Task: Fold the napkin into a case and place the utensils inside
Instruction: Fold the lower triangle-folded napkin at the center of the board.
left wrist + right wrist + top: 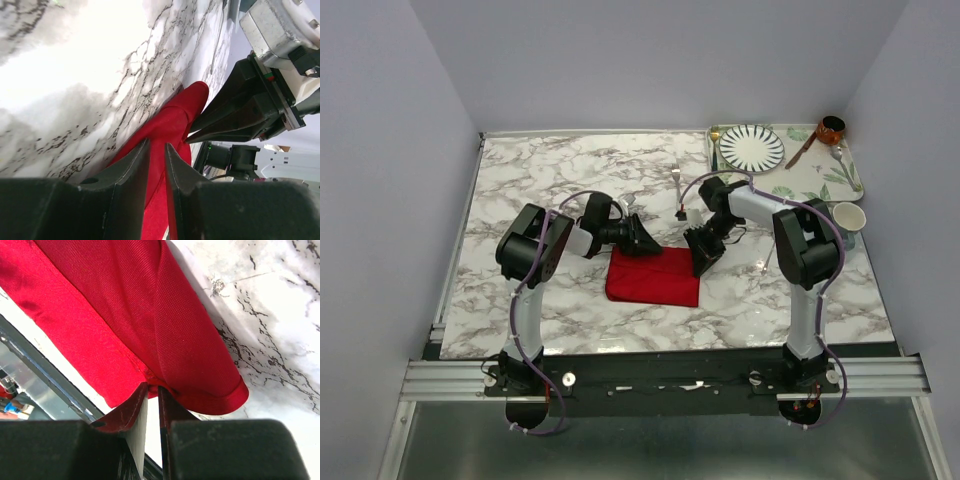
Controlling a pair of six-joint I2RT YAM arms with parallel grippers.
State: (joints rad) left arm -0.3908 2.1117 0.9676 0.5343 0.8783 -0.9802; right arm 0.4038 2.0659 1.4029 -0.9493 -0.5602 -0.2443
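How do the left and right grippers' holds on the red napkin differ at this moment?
The left gripper pinches the napkin on its far edge, left of the middle; the right gripper pinches its right edge, about midway along. A thick fold runs deep into the left gripper, while the right gripper nips only a thin hem at its tips. Shared: both are shut on the cloth, low over the table.

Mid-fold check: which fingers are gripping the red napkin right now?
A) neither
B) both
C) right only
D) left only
B: the wrist views show the napkin pinched between the left fingers and between the right fingers.
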